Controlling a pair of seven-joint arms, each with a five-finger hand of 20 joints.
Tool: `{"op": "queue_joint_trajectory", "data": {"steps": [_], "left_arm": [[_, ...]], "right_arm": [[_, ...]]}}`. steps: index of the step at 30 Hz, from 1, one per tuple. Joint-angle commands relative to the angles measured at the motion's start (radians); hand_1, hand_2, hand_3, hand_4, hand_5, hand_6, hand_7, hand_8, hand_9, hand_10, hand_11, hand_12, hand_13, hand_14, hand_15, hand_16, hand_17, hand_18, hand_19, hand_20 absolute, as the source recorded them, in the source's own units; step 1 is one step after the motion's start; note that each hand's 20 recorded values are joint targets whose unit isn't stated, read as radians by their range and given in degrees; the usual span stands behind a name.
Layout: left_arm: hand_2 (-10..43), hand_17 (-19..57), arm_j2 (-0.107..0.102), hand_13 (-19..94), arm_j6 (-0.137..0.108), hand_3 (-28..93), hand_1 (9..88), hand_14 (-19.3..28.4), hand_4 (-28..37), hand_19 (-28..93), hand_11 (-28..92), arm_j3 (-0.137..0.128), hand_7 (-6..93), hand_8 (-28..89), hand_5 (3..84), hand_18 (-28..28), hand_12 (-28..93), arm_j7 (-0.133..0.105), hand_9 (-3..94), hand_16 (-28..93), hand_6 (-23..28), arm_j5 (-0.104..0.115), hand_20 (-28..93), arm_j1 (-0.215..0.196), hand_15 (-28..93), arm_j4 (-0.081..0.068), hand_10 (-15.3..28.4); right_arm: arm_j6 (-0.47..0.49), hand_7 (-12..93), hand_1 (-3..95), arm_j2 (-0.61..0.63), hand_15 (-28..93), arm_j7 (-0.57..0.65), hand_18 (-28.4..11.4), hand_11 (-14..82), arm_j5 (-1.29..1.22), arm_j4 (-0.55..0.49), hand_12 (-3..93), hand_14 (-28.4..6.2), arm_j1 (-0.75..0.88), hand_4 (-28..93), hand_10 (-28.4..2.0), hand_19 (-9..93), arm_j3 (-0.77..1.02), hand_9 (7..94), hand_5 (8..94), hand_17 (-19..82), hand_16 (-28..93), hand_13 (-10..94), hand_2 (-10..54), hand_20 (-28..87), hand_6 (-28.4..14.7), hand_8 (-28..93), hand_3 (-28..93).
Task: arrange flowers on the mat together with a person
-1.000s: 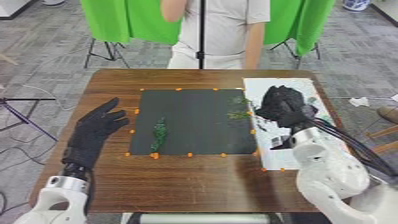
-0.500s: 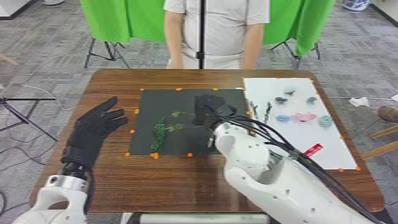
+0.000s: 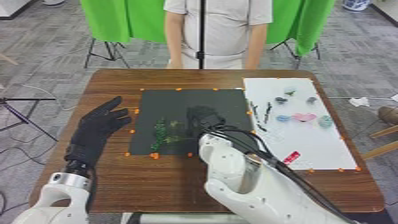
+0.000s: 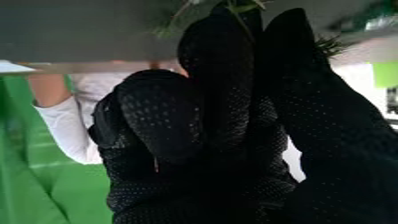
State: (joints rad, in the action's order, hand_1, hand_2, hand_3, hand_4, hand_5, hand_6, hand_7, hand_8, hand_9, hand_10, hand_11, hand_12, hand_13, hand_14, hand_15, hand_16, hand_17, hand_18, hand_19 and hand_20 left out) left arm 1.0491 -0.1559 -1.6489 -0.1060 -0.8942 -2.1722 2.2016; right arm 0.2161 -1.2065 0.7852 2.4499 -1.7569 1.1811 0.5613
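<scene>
"On your table [image 3: 133, 192], what do you have at the dark mat [image 3: 169, 100]?"

"Your right hand [image 3: 204, 117] is above it, pinching a light green sprig [image 3: 174, 124]; your left hand [image 3: 98, 122] is beside it, fingers relaxed."

"Which direction?"

"Your head view shows leaves pointing left, long axis roughly crosswise; your wrist view shows the stem [image 4: 241, 19] between fingertips."

Flowers [image 3: 304, 117] right of mat [image 3: 164, 102]

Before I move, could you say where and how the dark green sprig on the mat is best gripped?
Probably its middle, pinched from the left: the sprig looks long and narrow, running away from the robot, with paler greenery close on its right.
</scene>
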Motion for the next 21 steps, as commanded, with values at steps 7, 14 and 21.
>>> {"op": "queue_joint_trajectory", "data": {"steps": [7,14,21], "left_arm": [[4.5,-9.4,-0.001,27,0.013,80,25.8,27.3,-22.9,50,25,0.011,11.9,-8,38.5,26.8,10,0.018,36.9,-7,8.0,-0.002,15,0.004,49,-0.01,19.5],[4.5,-9.3,0.001,27,0.013,79,26.0,27.4,-22.8,49,25,0.01,12.0,-8,38.7,26.6,10,0.025,36.9,-7,8.1,-0.004,15,0.011,49,-0.012,19.6],[4.7,-9.3,0.0,27,0.014,79,26.0,27.3,-22.7,49,25,0.013,12.2,-8,38.9,26.5,10,0.026,36.9,-7,8.2,-0.005,15,0.014,49,-0.012,19.6]], "right_arm": [[0.052,14,45.3,-0.036,63,0.008,-24.5,37.5,-0.047,-0.034,21.9,-10.3,0.043,-23,-11.1,93,0.017,93.7,88.4,47,21,85,-8.1,33,-0.6,5,64],[0.049,13,43.9,-0.051,62,-0.003,-24.2,37.0,-0.057,-0.047,21.8,-9.7,0.043,-23,-10.8,93,0.024,93.7,86.4,47,21,86,-8.0,32,-0.8,3,65],[-0.021,13,42.6,-0.049,61,0.013,-24.1,36.2,-0.016,-0.044,20.9,-9.4,0.033,-23,-10.8,93,0.008,93.7,85.0,47,21,87,-7.7,32,-1.1,1,65]]}}
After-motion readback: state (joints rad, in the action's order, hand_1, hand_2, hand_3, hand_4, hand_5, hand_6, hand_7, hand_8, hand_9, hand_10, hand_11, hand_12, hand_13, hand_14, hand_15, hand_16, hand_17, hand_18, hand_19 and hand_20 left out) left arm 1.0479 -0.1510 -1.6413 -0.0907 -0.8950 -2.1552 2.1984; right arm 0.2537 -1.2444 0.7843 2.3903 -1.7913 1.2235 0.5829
